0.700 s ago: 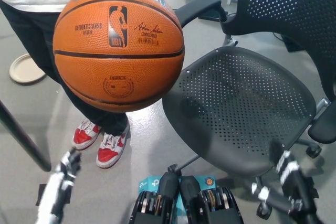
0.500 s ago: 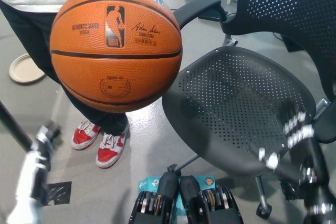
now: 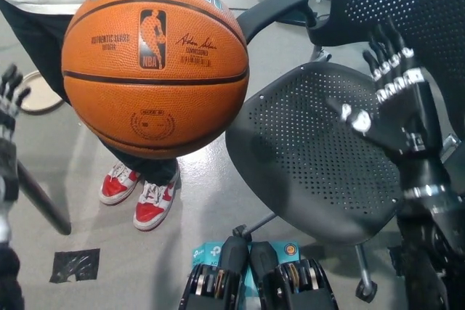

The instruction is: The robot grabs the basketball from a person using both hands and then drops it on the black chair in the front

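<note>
An orange Wilson basketball (image 3: 155, 63) fills the upper left middle of the head view, held out by a person whose grey shirt and dark trousers show behind it. The black mesh chair (image 3: 320, 172) stands to its right, seat facing up. My black right hand (image 3: 396, 103) is raised over the chair seat, open with fingers spread, well right of the ball and not touching it. At the far left edge my left hand (image 3: 9, 117) is raised, fingers apart, a short way left of the ball and clear of it.
The person's red and white shoes (image 3: 138, 194) stand on the grey floor below the ball. A dark slanted bar (image 3: 43, 205) crosses the lower left. A round beige plate (image 3: 36, 96) lies on the floor at left. A black tape patch (image 3: 73, 265) marks the floor.
Both arms have swung up from the bottom corners to ball height, the right hand rising over the chair seat, the left reaching the left edge. The ball drifted slightly left.
</note>
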Controlling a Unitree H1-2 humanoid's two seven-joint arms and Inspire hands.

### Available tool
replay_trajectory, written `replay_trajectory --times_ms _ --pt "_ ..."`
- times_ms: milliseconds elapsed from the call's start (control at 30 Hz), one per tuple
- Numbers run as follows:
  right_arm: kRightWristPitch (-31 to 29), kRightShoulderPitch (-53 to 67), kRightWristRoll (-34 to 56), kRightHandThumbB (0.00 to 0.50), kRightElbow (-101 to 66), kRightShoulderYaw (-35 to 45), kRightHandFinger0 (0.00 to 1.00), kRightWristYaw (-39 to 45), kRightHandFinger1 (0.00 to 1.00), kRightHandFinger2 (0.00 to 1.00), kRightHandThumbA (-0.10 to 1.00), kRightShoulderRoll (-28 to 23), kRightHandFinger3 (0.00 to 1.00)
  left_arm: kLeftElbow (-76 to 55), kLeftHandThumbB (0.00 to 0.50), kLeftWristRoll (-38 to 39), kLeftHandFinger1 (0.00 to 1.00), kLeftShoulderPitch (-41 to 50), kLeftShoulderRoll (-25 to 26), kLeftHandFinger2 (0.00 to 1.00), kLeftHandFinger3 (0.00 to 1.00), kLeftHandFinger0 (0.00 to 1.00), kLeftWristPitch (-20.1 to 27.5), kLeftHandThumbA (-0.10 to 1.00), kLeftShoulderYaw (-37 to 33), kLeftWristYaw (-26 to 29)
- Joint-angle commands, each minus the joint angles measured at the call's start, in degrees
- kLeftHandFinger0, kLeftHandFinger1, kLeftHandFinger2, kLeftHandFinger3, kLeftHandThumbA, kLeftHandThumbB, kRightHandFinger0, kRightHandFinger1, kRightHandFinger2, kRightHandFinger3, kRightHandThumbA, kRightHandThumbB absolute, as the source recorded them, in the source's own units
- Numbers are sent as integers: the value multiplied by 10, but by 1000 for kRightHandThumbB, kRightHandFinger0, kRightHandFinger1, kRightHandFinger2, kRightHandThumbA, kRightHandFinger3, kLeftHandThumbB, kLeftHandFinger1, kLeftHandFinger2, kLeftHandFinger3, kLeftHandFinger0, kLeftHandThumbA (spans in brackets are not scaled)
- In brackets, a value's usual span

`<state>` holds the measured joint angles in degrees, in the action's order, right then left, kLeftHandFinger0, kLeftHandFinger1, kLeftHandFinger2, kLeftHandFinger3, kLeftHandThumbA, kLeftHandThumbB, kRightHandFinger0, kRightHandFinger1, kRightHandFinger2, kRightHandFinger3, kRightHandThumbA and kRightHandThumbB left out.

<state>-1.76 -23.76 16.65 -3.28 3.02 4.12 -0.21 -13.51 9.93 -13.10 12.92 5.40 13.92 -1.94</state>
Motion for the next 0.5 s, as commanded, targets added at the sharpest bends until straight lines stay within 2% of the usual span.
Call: replay_trajectory --times_ms 0,200,333,400,467 --pt "9 -41 19 247 19 6 1000 -5 1000 1000 1000 17 1000 -26 195 -12 1000 -28 12 1000 1000 1000 -25 1000 7 17" --pt "3 -70 35 280 73 7 1000 11 1000 1000 1000 34 1000 -27 225 -25 1000 -47 9 1000 1000 1000 -34 1000 0 17" --pt "-10 -96 34 293 109 3 1000 20 1000 1000 1000 43 1000 -29 204 -31 1000 -61 7 1000 1000 1000 -30 1000 -9 12" --pt "-9 -108 34 301 121 1 1000 22 1000 1000 1000 46 1000 -34 211 -39 1000 -65 3 1000 1000 1000 -33 1000 -13 14" --pt "-12 -116 49 278 132 1 1000 36 1000 1000 1000 52 1000 -37 197 -50 1000 -64 1 1000 1000 1000 -33 1000 -19 13"
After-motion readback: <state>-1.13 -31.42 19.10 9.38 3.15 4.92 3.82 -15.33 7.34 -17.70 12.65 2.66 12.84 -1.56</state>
